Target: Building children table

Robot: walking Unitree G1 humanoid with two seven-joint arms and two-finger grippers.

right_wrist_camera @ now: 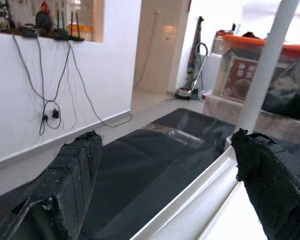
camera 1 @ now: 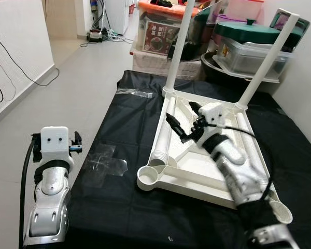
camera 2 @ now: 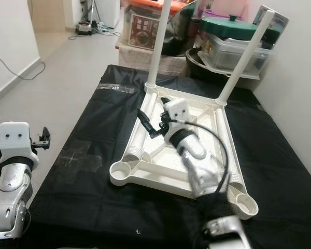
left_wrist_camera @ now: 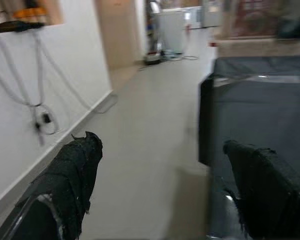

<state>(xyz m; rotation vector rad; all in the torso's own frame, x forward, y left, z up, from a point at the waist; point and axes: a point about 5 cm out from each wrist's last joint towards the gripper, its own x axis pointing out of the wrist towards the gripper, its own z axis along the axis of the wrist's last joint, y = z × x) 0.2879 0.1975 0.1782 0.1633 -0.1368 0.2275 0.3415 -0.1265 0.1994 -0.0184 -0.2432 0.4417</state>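
A white children's table [camera 1: 207,171] lies upside down on a black cloth [camera 1: 124,197]. Two white legs stand upright in its far corners [camera 1: 179,46] [camera 1: 269,57]. A loose ribbed leg [camera 1: 163,140] lies along the tabletop's left inner edge, ending beside the empty near-left socket [camera 1: 151,176]. Another loose leg [camera 1: 246,127] lies along the right edge, partly behind my right arm. My right gripper [camera 1: 184,122] hovers open over the tabletop's far left part, holding nothing. My left gripper [left_wrist_camera: 165,190] is open off the cloth's left edge, above the floor.
Storage boxes, one with an orange lid [camera 1: 160,26], and a green-lidded pot [camera 1: 246,31] crowd the back edge. A clear plastic patch [camera 1: 106,161] lies on the cloth at left. Pale floor [camera 1: 67,78] runs along the left, with cables on the wall.
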